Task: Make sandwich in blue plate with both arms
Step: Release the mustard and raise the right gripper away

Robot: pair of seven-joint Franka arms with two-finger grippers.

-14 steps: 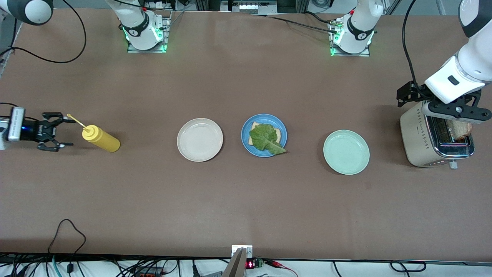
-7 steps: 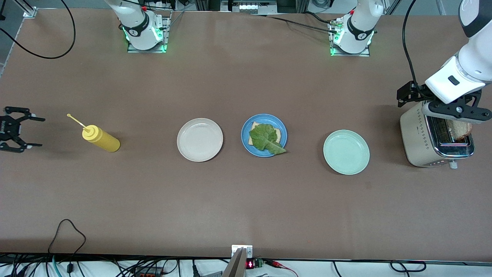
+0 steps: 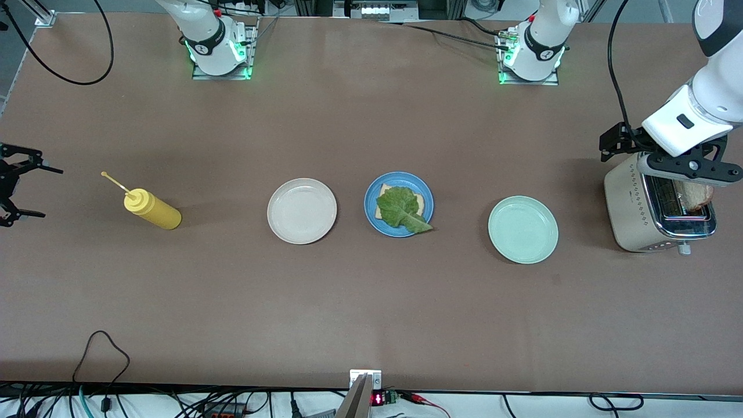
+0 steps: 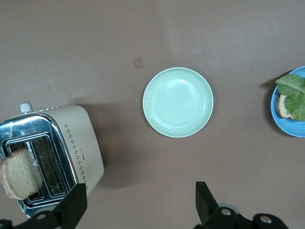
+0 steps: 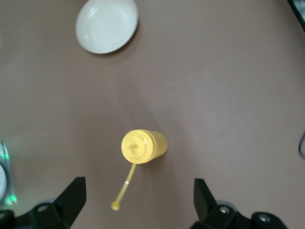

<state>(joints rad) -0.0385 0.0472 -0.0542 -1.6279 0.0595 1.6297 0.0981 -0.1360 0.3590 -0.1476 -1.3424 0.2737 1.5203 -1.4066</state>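
Note:
The blue plate [image 3: 371, 197] sits mid-table. It holds one toasted bread slice [image 3: 422, 201] with a green lettuce leaf [image 3: 399, 210] lying bare on top. Another bread slice [image 3: 695, 194] stands in a slot of the cream toaster [image 3: 630, 203] at the left arm's end. My left gripper [image 3: 689, 169] hovers over the toaster, open and empty. In the left wrist view its fingers [image 4: 72, 207] are wide apart, with the toaster [image 4: 78, 143] and its bread slice [image 4: 19, 172] beside them. My right gripper [image 3: 32, 191] is open and empty at the right arm's end of the table.
A yellow squeeze bottle [image 3: 152, 209] stands between the right gripper and a cream-white plate [image 3: 302, 210]; both show in the right wrist view, the bottle [image 5: 143, 145] and the plate [image 5: 107, 24]. A mint-green plate [image 3: 523, 229] lies between the blue plate and the toaster.
My right gripper has drawn back from the yellow bottle toward the right arm's end of the table, staying open. The left arm has not moved.

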